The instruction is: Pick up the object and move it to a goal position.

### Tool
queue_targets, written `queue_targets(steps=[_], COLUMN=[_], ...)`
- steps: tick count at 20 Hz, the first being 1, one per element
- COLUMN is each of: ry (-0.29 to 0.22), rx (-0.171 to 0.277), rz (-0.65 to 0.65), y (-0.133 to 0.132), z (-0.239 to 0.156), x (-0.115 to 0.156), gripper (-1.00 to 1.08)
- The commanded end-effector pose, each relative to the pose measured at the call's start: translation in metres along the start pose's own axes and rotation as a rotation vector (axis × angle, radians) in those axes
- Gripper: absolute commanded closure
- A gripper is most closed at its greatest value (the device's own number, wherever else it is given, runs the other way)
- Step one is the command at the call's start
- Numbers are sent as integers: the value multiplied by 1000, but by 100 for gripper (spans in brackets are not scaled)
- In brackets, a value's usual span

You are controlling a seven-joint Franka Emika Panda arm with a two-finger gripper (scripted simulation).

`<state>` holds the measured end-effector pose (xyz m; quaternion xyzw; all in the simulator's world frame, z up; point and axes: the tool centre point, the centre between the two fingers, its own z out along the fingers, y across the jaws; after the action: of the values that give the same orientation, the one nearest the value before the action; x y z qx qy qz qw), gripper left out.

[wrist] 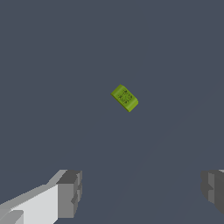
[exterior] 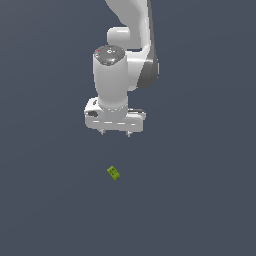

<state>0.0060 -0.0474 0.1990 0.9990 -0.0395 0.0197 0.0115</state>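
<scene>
Exterior and wrist views of a single white, glossy Franka Panda arm (exterior: 122,60) above a plain dark grey-blue floor (exterior: 200,200). The white two-finger gripper (exterior: 115,133) points downward with its jaws spread wide and nothing between them; in the wrist view the grey finger pads (wrist: 70,192) stand far apart. The tiny lime-green rectangular block with darker markings on its face (exterior: 113,173) (wrist: 124,98) lies skewed on the floor at about 6 o'clock from the gripper in the exterior view, apart from both fingers.
</scene>
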Motion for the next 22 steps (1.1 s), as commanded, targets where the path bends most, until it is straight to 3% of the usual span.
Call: queue_targets(steps=[1, 22], ry=[0, 10], rx=[0, -13], rz=[0, -82], y=[0, -3], z=[0, -3], x=[0, 10], gripper=[-92, -92])
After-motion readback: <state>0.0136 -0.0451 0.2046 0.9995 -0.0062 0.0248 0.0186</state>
